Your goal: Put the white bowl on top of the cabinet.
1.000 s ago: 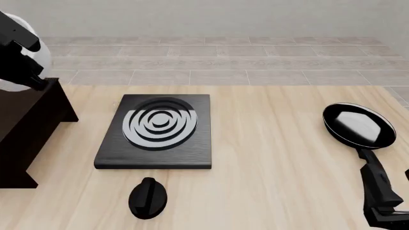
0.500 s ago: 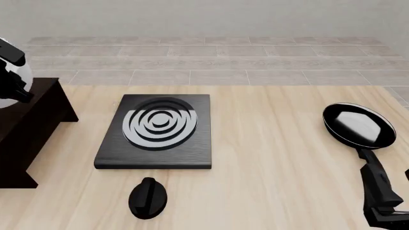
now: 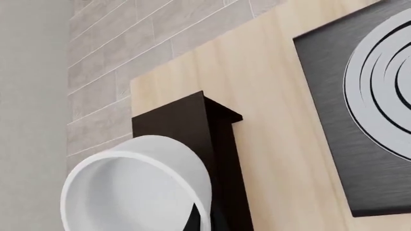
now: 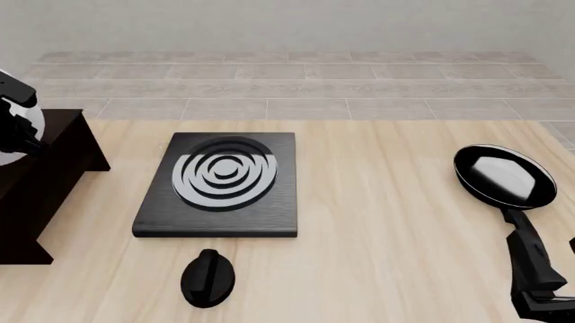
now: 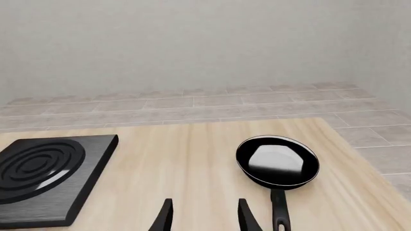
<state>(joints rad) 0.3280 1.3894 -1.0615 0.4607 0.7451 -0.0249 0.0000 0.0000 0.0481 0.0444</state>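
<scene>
The white bowl (image 4: 7, 138) shows only as a sliver at the far left edge of the front view, over the flat top of the dark cabinet (image 4: 40, 178). My left gripper (image 4: 16, 124) is shut on its rim. In the left wrist view the bowl (image 3: 138, 185) fills the near corner, its opening towards the camera, with the cabinet (image 3: 186, 122) right behind it. I cannot tell whether the bowl touches the cabinet top. My right gripper (image 5: 204, 217) is open and empty, low over the table beside the pan's handle.
A flat black stove plate (image 4: 220, 185) with silver rings lies mid-table, and a black knob (image 4: 209, 277) lies in front of it. A black frying pan (image 4: 503, 176) sits at the right, its handle pointing towards my right arm (image 4: 539, 296).
My left gripper has carried the bowl left and down towards the cabinet top, and most of the bowl is now past the frame's left edge. The right arm has not moved.
</scene>
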